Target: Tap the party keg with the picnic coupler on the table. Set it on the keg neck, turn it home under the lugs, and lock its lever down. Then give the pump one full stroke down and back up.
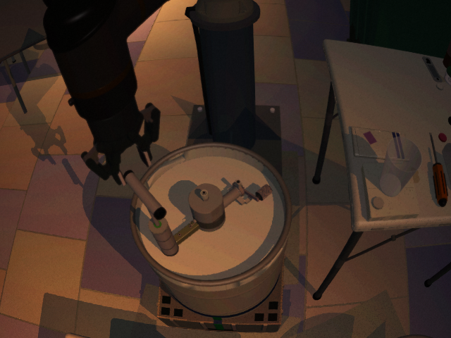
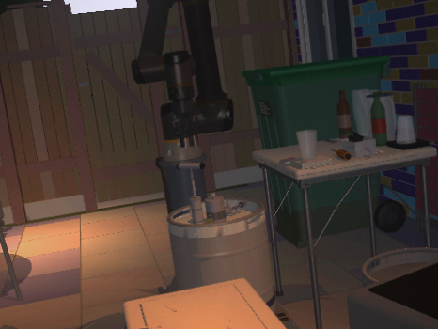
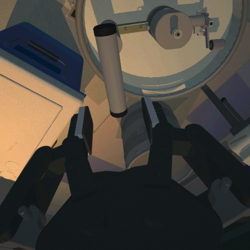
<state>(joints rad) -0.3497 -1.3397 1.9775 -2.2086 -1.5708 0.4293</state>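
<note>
My gripper (image 3: 115, 122) hangs open and empty just off the near end of the pump's T-handle (image 3: 110, 70), above and outside the keg's left rim. The handle (image 1: 144, 194) is a pale bar with black end caps, raised on a thin rod over the ribbed pump cylinder (image 1: 164, 238). The picnic coupler (image 1: 206, 203) sits on the neck at the middle of the keg (image 1: 213, 218) top. A brass bracket joins the coupler to the pump, and its lever with a knurled knob (image 1: 263, 191) lies out to the right. The gripper (image 2: 188, 141) stands just above the handle (image 2: 190, 165).
The keg's raised rim lies well below the gripper and off to its side, and the robot's dark pedestal (image 1: 226, 72) stands behind the keg. A folding table (image 1: 397, 134) on the right carries a plastic cup and a screwdriver. A white and blue cooler (image 3: 35, 93) sits on the floor near the keg.
</note>
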